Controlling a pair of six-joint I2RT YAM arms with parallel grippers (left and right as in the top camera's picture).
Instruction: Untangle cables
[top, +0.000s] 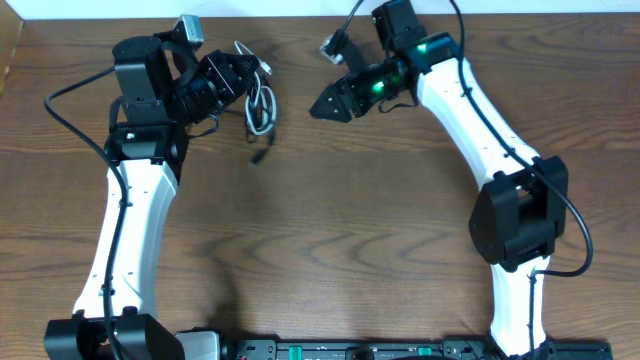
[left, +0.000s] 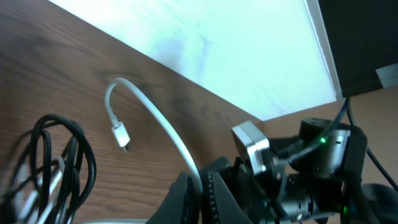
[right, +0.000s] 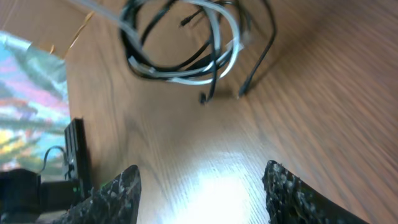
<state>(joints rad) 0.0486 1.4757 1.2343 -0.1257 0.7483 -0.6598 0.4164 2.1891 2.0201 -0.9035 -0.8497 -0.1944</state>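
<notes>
Left end effector (left: 200, 185) is closed, pinching the white cable (left: 155, 118) between its fingers. From the pinch the white cable rises in an arc over the desk (top: 350, 230) and bends down to a free white plug (left: 121, 137), which hangs off the wood. The black cable (left: 84, 162) sits in a loose coil just beside that plug, on the side away from the right arm; a pale strand shows inside the coil in the left wrist view.

Overhead, both cables form one small tangle (top: 262, 105) near the far edge of the desk, left of the middle, right at the left end effector's tip. A dark cable end trails out of the tangle toward the near edge. Whether the coil rests fully on the desk or is partly lifted, cannot tell.

Right end effector (top: 322, 105) is open, about halfway, and holds nothing. It is near the far edge, around the middle, pointing at the tangle but apart from it. In the right wrist view bare wood shows between its two fingers (right: 118, 196), with the black and white loops (right: 186, 43) ahead of them and two loose ends hanging from the loops. The view is blurred.
</notes>
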